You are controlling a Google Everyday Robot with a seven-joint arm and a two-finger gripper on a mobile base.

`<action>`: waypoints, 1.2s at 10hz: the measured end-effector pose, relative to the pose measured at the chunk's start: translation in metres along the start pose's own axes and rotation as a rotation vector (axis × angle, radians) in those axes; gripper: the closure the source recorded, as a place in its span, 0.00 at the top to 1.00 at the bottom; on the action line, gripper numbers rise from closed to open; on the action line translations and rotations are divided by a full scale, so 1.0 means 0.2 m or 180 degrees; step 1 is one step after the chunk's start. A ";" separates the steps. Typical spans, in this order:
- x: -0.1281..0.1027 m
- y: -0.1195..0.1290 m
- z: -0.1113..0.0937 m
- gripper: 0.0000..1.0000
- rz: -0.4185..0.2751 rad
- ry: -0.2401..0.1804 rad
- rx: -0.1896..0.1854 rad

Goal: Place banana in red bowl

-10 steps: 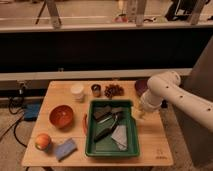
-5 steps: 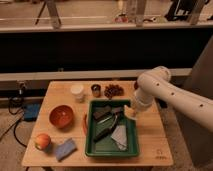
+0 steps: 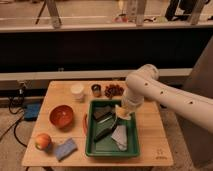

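Your claw [image 3: 124,114] is clamped on the banana [image 3: 119,109] over the green tray [image 3: 112,153], well apart from the red bowl [image 3: 62,116].

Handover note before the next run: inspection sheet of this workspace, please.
Surface: wooden table, level.
Job's things: banana at the gripper's tip, over the green tray; red bowl on the table's left half, nothing seen in it.
Clutter: green tray holding dark items and a grey cloth; orange-red fruit; blue sponge; white cup; small dark cup; dark red cluster.
Grippers: gripper above the tray's upper right part, jaws shut on the banana.
Cables: black cables left of the table.
Surroundings: dark wall behind.
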 end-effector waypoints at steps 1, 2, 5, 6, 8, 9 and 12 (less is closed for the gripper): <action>-0.03 -0.01 0.00 0.00 -0.0026 0.0000 0.0009; -0.10 -0.05 0.00 0.00 -0.0072 -0.0006 0.0016; -0.19 -0.11 0.01 0.00 -0.0150 -0.0030 0.0031; -0.21 -0.12 0.01 0.00 -0.0180 -0.0032 0.0033; -0.29 -0.17 0.02 0.00 -0.0257 -0.0035 0.0046; -0.35 -0.21 0.03 0.00 -0.0306 -0.0043 0.0052; -0.42 -0.25 0.05 0.00 -0.0401 -0.0048 0.0064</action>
